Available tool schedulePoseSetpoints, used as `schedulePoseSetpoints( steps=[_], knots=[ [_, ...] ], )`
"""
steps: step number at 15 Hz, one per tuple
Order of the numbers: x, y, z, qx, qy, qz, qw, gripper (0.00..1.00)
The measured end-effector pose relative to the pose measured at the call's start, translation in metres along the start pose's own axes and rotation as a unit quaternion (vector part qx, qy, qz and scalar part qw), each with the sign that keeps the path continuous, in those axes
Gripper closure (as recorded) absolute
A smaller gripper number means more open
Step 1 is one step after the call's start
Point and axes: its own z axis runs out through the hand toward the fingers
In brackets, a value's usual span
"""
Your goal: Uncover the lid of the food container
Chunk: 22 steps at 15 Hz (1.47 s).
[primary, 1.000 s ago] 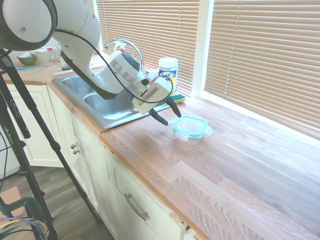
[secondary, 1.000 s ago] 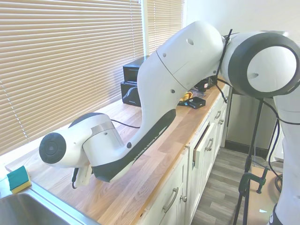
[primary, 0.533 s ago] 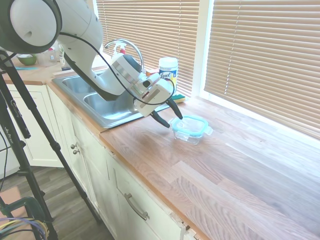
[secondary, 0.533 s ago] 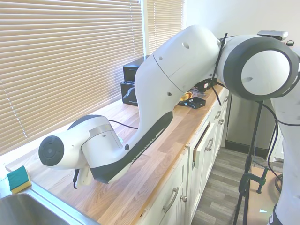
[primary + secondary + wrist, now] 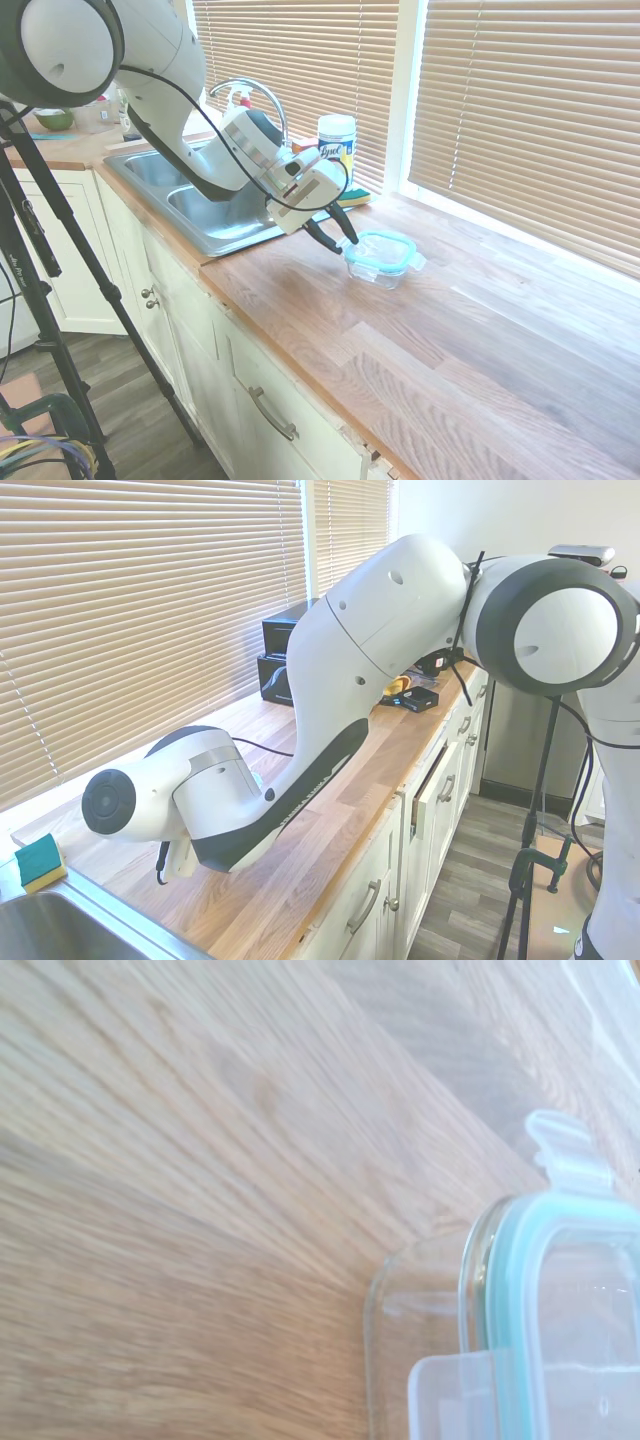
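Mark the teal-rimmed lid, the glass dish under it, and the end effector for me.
Clear teal-rimmed lid (image 5: 383, 246): first exterior view, top panel.
Shallow clear glass food container (image 5: 376, 272): first exterior view, front wall.
Black two-finger end effector (image 5: 338, 238): first exterior view, between the fingertips.

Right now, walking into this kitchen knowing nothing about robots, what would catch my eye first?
The big white arm reaching across the sink, its gripper open at the near end of a small glass container on the wooden counter. The container's teal-rimmed lid is on, with one side tab flipped out. Behind it a Lysol canister stands by the window blinds.
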Motion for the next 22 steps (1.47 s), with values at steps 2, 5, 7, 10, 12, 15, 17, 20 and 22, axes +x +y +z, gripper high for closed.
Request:
schedulePoseSetpoints(
  steps=[2,5,7,10,12,15,17,20,22],
  knots=[
    [0.0,0.0,0.0,0.0,-0.003,0.001,1.0,1.0],
    [0.004,0.003,-0.003,0.002,-0.009,0.005,0.9999,1.0],
    [0.007,0.005,-0.007,0.005,-0.016,0.01,0.9998,1.0],
    [0.013,0.01,-0.013,0.009,-0.02,0.017,0.9996,1.0],
    [0.019,0.015,-0.016,0.011,-0.023,0.02,0.9995,1.0],
    [0.032,0.023,-0.021,0.016,-0.029,0.029,0.999,1.0],
    [0.042,0.03,-0.026,0.021,-0.033,0.038,0.9985,1.0],
    [0.066,0.045,-0.033,0.032,-0.036,0.057,0.9972,1.0],
    [0.086,0.058,-0.035,0.035,-0.037,0.073,0.996,1.0]
  ],
)
